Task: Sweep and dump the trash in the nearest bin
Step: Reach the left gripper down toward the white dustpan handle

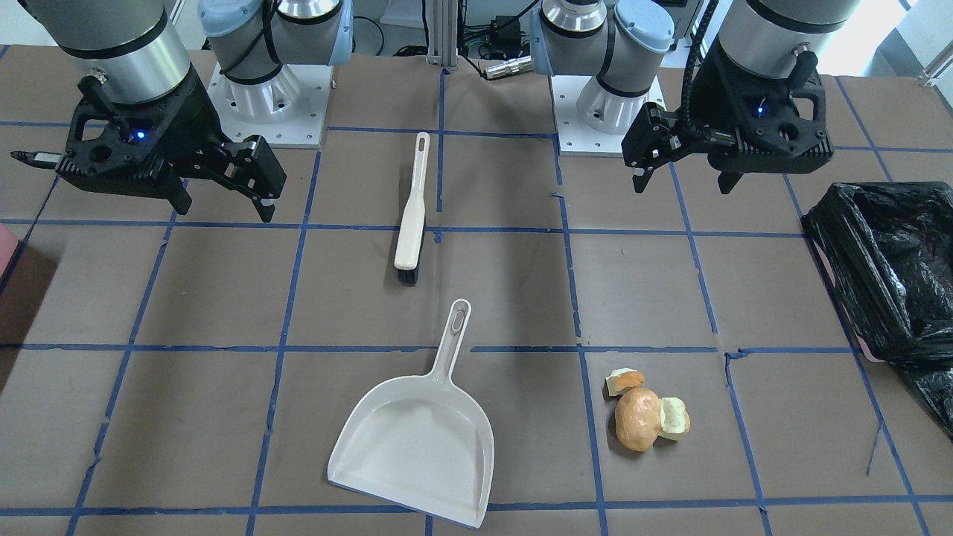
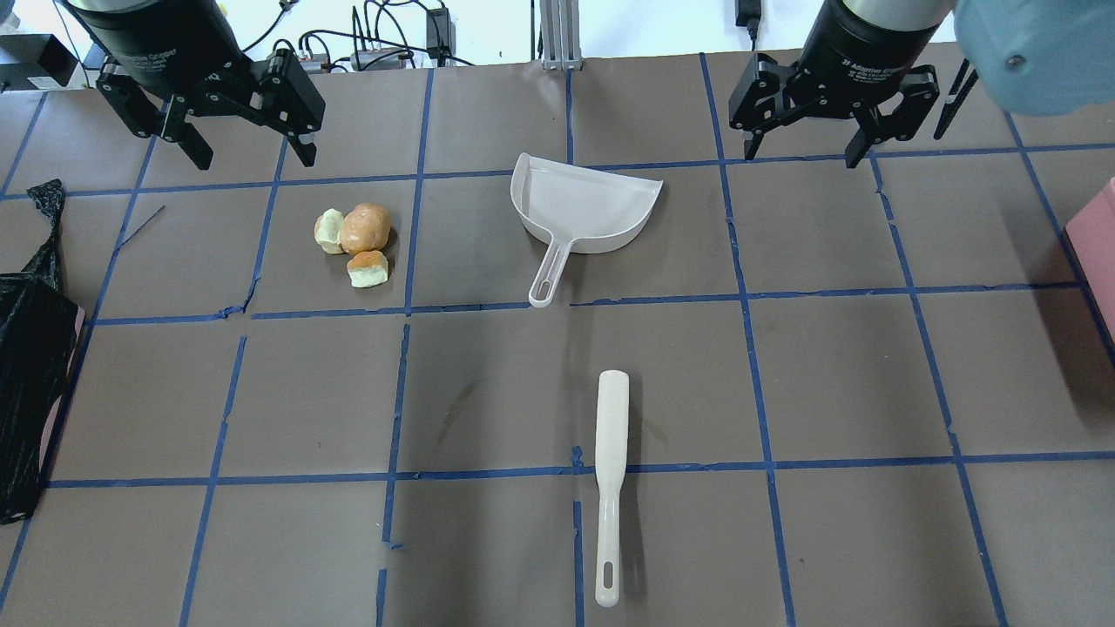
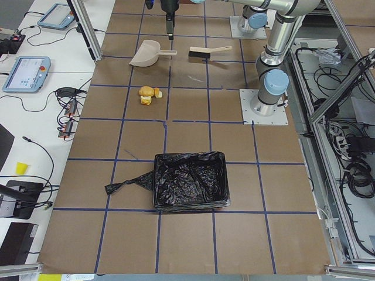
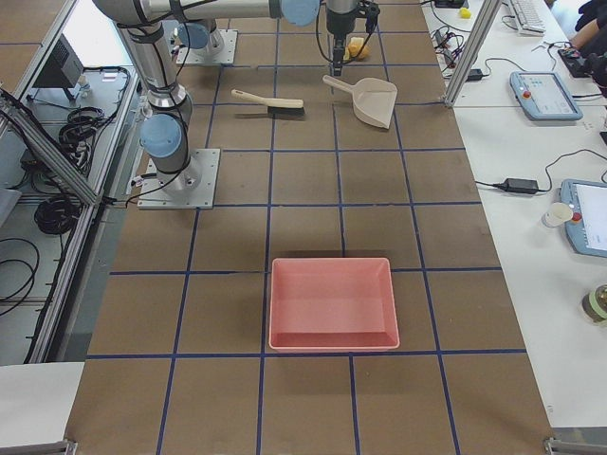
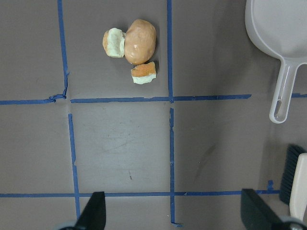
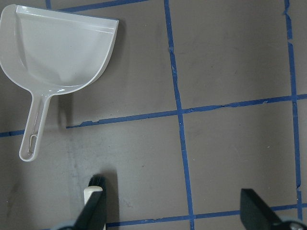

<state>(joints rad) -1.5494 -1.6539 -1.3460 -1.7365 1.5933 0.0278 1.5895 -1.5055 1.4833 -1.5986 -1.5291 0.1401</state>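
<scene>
Tan-orange and lumpy, the largest piece of trash (image 2: 364, 228) lies on the table (image 2: 836, 374) with two small scraps (image 2: 367, 268) tight against it. We see it on the robot's left side, between the white dustpan (image 2: 584, 205) and the black-bagged bin (image 3: 176, 175). The left pincer (image 2: 254, 159) and the right pincer (image 2: 801, 155) both hang spread wide and empty above the table. A white brush (image 2: 611, 470) lies apart from the dustpan.
</scene>
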